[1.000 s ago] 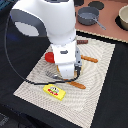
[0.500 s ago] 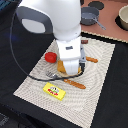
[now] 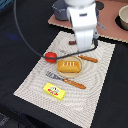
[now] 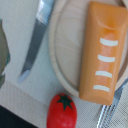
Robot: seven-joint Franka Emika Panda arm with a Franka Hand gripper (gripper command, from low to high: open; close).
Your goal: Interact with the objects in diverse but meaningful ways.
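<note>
The orange ridged bread block (image 3: 69, 66) lies on a round wooden plate (image 3: 80, 74) on the placemat; it also shows in the wrist view (image 4: 105, 55). The red tomato (image 3: 50, 55) sits beside the plate on the exterior view's left, and shows in the wrist view (image 4: 61, 111). The yellow labelled bar (image 3: 54, 90) lies near the mat's front. A thin brown-handled knife (image 3: 88, 59) lies past the plate; its blade (image 4: 34, 45) shows in the wrist view. The grey pot (image 3: 62, 10) stands at the back. My gripper (image 3: 85, 44) hangs above and behind the bread, holding nothing I can see; its fingers are unclear.
A fork with an orange handle (image 3: 66, 80) lies in front of the plate. The striped placemat (image 3: 35, 82) covers the dark table. A tan board (image 3: 112, 32) at the back carries the pot and a pale bowl (image 3: 123, 17).
The gripper has lifted up and back from the bread block, which now lies uncovered on the plate. The other objects have not moved.
</note>
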